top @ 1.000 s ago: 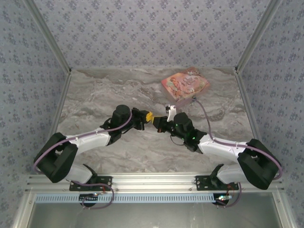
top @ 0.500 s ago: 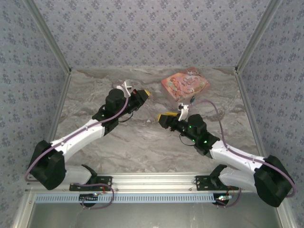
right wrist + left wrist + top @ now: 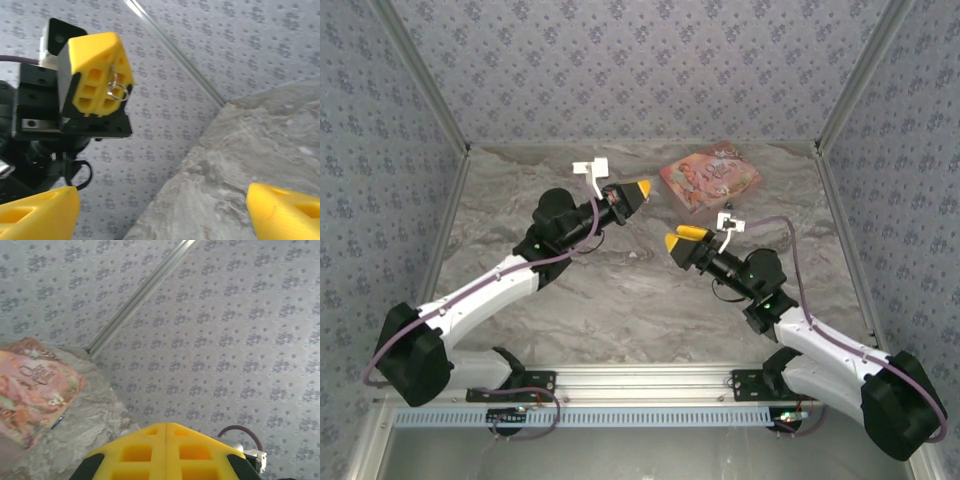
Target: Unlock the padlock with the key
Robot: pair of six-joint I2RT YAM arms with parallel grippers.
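Your left gripper [image 3: 638,189] is lifted and tilted upward on a far-stretched arm. Its fingers are pressed together on a small metal ring [image 3: 118,91] that pokes out at their seam. Your right gripper [image 3: 682,238] faces it from just to the right, fingers spread wide with nothing between them. Bare table [image 3: 620,300] lies below and around both, and the back wall [image 3: 640,70] stands a little beyond the left fingertips. The pink box [image 3: 710,178] sits just past the right gripper. The padlock [image 3: 727,207], a tiny dark speck, lies at the box's near edge, apart from both grippers.
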